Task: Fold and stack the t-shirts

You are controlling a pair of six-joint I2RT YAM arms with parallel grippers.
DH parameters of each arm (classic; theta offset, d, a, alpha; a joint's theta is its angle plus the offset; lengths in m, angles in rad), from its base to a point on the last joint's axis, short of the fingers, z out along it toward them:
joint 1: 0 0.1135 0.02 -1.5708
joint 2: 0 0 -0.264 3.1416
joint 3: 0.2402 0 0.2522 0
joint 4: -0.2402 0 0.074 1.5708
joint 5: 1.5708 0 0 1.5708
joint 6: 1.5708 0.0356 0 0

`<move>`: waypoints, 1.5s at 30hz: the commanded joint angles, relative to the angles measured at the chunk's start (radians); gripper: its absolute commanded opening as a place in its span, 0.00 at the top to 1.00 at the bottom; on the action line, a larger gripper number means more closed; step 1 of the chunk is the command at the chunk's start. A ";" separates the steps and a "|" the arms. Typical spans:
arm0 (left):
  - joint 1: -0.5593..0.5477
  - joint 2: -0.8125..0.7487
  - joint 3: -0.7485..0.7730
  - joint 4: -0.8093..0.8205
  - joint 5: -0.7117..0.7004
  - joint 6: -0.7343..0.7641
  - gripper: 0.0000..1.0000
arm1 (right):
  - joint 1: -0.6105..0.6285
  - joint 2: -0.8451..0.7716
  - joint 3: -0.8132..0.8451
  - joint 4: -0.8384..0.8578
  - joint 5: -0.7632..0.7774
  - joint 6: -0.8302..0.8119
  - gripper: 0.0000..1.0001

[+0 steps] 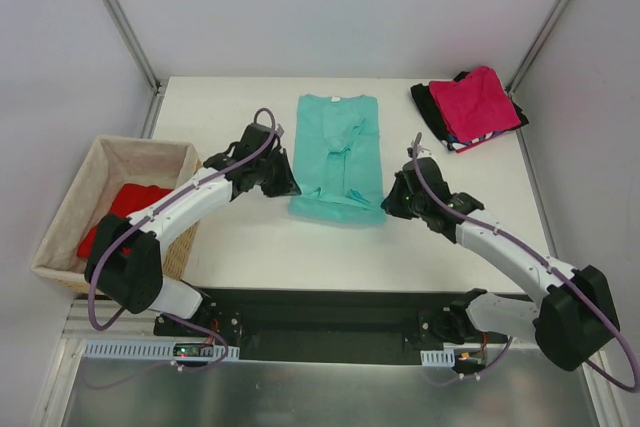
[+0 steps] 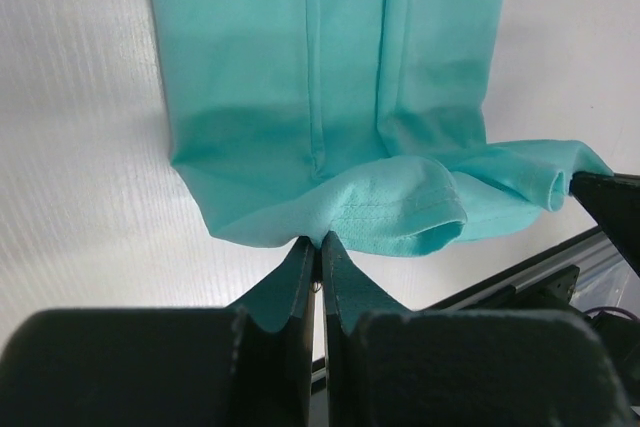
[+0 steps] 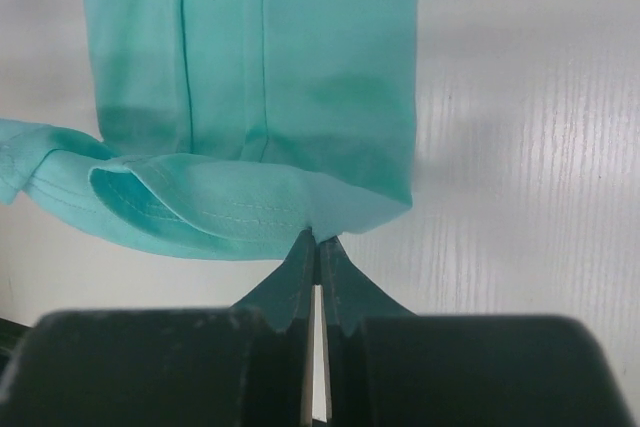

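Bench (image 1: 250, 237) carried the teal t-shirt (image 1: 338, 157) partly folded, as I saw from the top camera. The magenta t-shirt (image 1: 482, 102) lay to its far right, and the red t-shirt (image 1: 125, 209) sat in the basket (image 1: 70, 197) to its left. On the left wrist camera, the left end effector (image 2: 318, 247) pinched its near hem. On the right wrist camera, the right end effector (image 3: 315, 242) pinched the hem's other end.

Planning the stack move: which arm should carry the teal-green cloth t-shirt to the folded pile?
Right, likely: right gripper pinches the teal-green cloth t-shirt hem nearest the magenta-topped folded pile.
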 commanded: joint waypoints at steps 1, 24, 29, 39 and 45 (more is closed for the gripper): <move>0.012 0.032 0.063 -0.005 -0.019 0.029 1.00 | -0.030 0.054 0.065 0.055 -0.041 -0.023 0.99; 0.084 0.223 0.228 -0.002 0.013 0.039 1.00 | -0.151 0.268 0.252 0.075 -0.152 -0.061 0.99; 0.109 0.263 0.281 -0.003 0.026 0.048 1.00 | -0.173 0.322 0.284 0.083 -0.169 -0.066 0.99; 0.124 0.411 0.425 -0.008 0.084 0.066 1.00 | -0.209 0.437 0.394 0.083 -0.209 -0.076 0.99; 0.126 0.484 0.471 -0.009 0.096 0.072 1.00 | -0.232 0.497 0.442 0.080 -0.227 -0.079 0.99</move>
